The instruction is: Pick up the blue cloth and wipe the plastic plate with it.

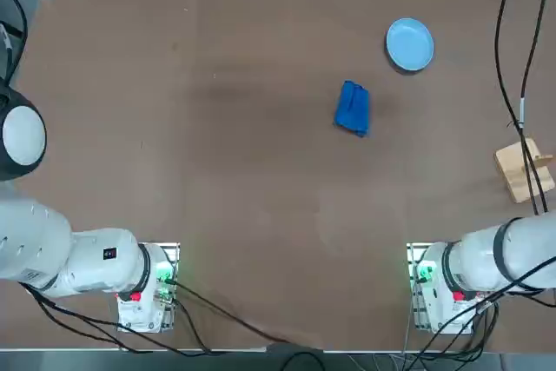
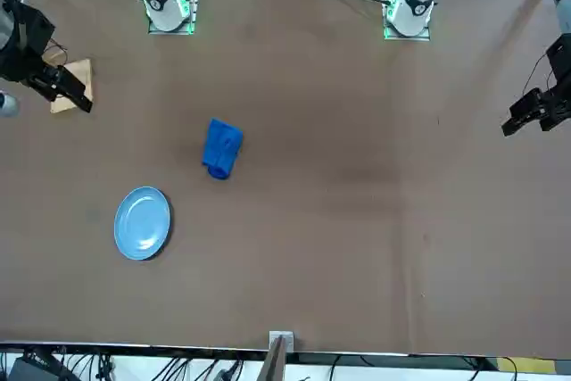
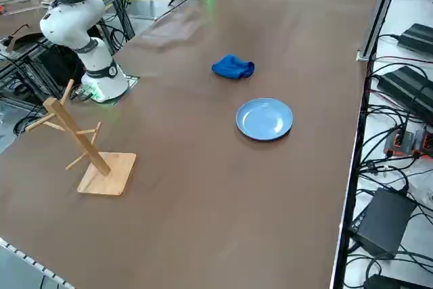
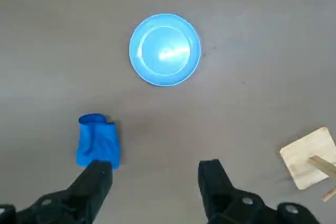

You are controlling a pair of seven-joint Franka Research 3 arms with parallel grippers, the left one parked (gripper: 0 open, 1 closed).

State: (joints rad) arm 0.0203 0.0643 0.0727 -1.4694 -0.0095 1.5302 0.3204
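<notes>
The blue cloth point(image 1: 352, 109) point(image 2: 221, 149) point(image 3: 233, 67) lies crumpled on the brown table, right of centre. The plastic plate point(image 1: 409, 44) point(image 2: 143, 223) point(image 3: 264, 119), light blue and round, rests flat a little farther from the robot and to the right of the cloth. My right gripper point(image 4: 155, 170) hangs high over the table's right side, open with nothing between its black fingers. In the wrist view the cloth point(image 4: 97, 141) lies just beyond one fingertip point(image 4: 100, 170) and the plate point(image 4: 165, 50) lies farther out. The gripper point(image 2: 71, 91) hovers to one side of the wooden stand.
A wooden peg stand point(image 1: 524, 171) point(image 3: 95, 153) point(image 4: 310, 157) sits near the table's right edge, to the right of my gripper. Black cables point(image 1: 512, 58) hang over the right side. Both arm bases point(image 1: 434, 288) are bolted at the near edge.
</notes>
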